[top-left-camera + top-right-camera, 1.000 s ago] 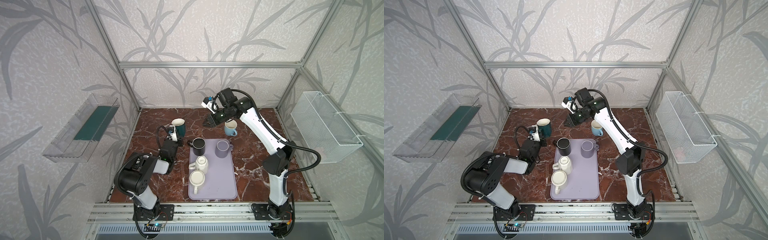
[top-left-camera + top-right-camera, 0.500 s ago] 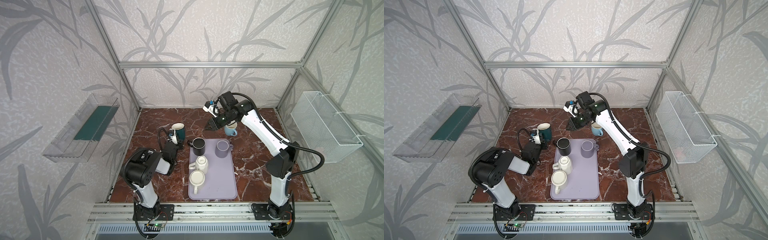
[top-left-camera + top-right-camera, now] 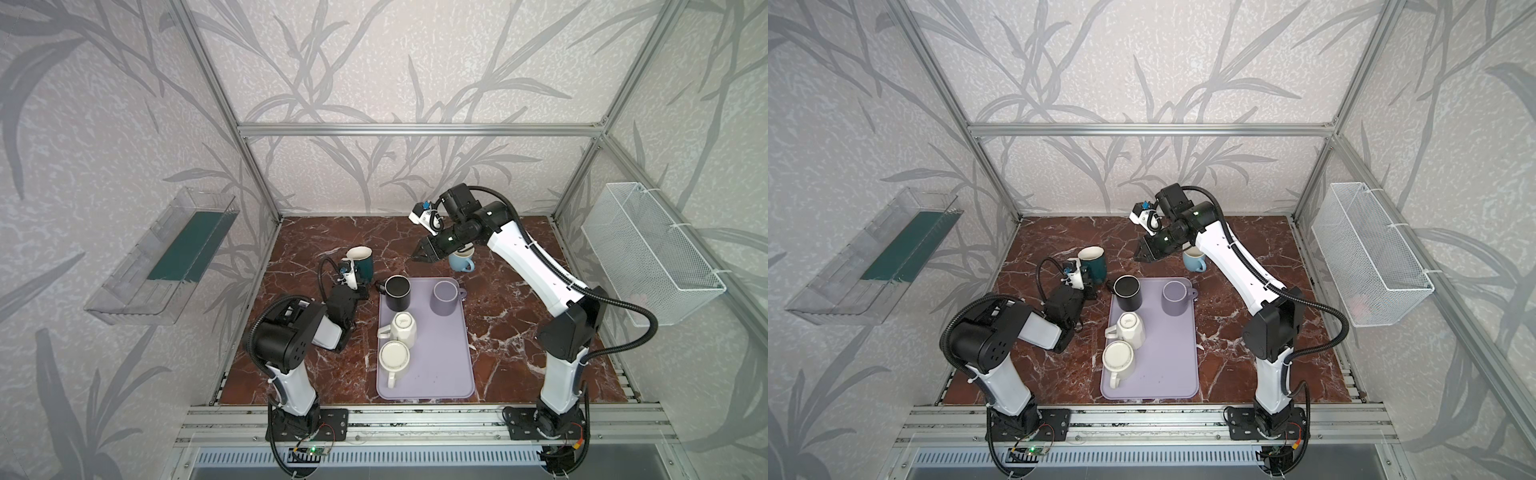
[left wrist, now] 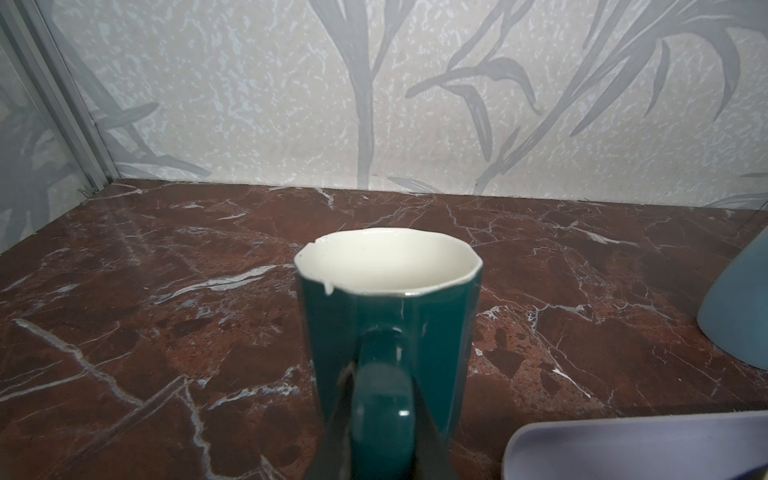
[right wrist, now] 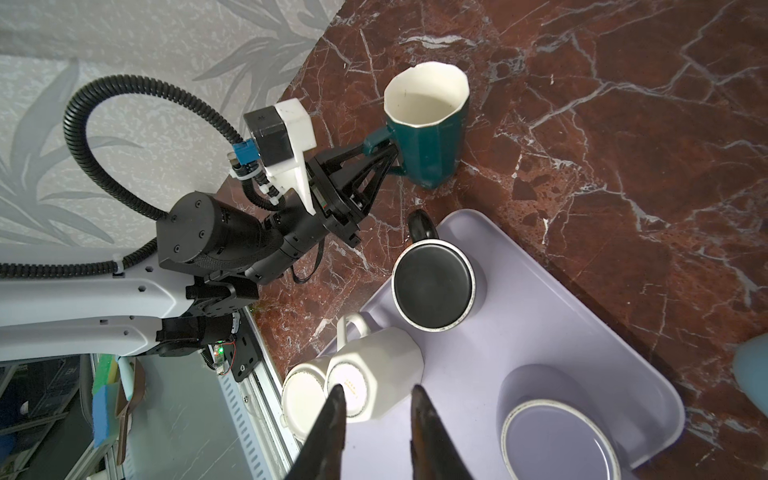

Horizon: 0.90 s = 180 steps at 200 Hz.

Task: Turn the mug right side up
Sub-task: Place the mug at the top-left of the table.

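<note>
- We judge the turning step to be all but done: the teal mug point(image 5: 428, 137) stands mouth up on the marble surface point(image 3: 498, 324), its cream inside showing in both top views and both wrist views.
- It sits off the lilac tray point(image 3: 440, 374), near the tray's far left corner and just beside the black mug point(image 3: 397, 293) that stands on the tray.
- The left pincer point(image 5: 380, 156) is clamped on the mug's handle point(image 4: 382, 374), its two dark fingers pressing it from either side.
- We cannot tell for certain from these views whether the base rests fully flat or hangs a hair above the surface.
- The right pincer point(image 5: 378, 392) hovers in the air above the surface, near the light blue mug point(image 3: 460, 261); its fingers stand a little apart and hold nothing.
- The next move, as we read it, is the release: settle the base squarely, then part the left fingers.
- After that, the arm should draw back along the line of the handle, because a sideways exit could catch the handle and tip the mug or knock it into the black mug.
- The right arm need not take part.
</note>
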Motion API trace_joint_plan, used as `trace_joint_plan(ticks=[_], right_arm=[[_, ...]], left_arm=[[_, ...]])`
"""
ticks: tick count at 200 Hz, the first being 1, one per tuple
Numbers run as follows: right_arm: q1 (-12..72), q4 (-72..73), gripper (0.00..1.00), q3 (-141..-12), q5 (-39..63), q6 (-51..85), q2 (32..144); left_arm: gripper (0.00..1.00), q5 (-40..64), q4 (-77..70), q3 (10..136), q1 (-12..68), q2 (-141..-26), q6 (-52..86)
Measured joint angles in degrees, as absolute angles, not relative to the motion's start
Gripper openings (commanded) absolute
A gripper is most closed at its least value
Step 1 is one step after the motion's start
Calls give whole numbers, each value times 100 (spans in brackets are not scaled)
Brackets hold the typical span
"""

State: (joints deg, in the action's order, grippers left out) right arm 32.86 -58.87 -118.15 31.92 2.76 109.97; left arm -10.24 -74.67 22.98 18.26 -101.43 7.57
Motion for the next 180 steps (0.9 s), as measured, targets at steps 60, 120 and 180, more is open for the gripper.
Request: trace_joint_plan(ticks=[60,120,180], right_arm=[[3262,-5745,28,-11622,3192,274,10707],[3256,-5616,29,-11419,3148,294,10586],[3256,-5553,30,-11367,3142,301,10503]], left_arm=[[23,-1024,-7708,2180,1837,-10123,768],[28,-1017,-7846,2156,1837,-10090,773],[31,-1004,-7850,1984,1844,-9911,803]])
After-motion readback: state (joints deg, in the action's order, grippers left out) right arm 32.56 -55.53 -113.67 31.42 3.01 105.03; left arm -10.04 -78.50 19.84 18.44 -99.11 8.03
